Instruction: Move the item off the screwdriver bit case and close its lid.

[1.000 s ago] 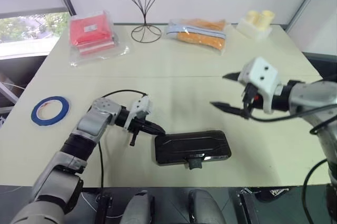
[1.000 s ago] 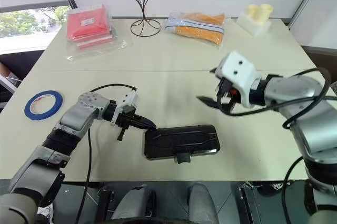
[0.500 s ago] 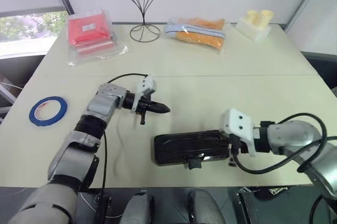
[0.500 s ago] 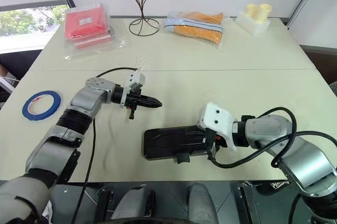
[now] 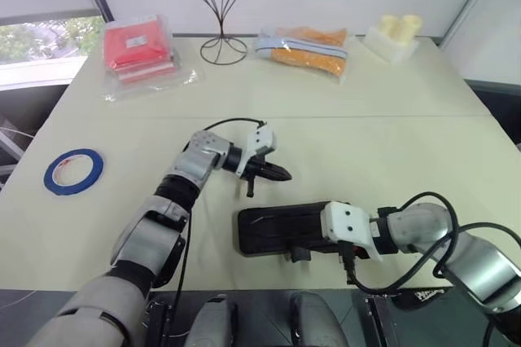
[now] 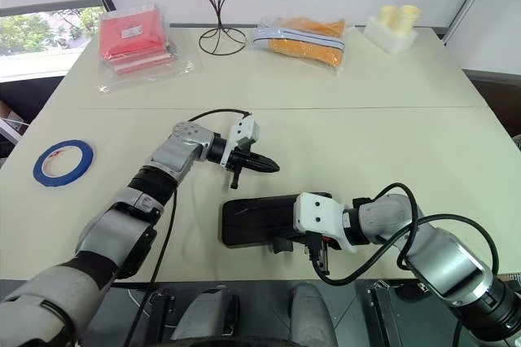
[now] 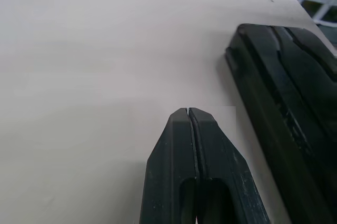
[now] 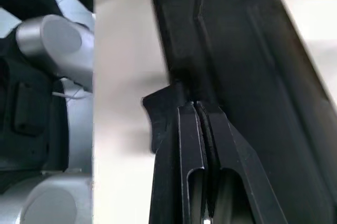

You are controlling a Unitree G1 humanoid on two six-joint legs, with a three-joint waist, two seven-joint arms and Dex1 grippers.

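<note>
Pale desk [image 5: 391, 143], window blind behind. Screwdriver bit case [image 5: 281, 229] lies flat near the front edge, lid down, nothing on top. Right jaws [image 8: 202, 109] clenched, empty, tips at the latch tab [image 8: 158, 113]; press straight down there to seat it. Left jaws [image 7: 188, 112] clenched, empty, hovering just beside the case's far edge, pointing slightly down

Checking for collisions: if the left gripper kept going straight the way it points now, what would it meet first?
Probably bare table: the shut left gripper points past the screwdriver bit case beside it, though depth is unclear.
</note>
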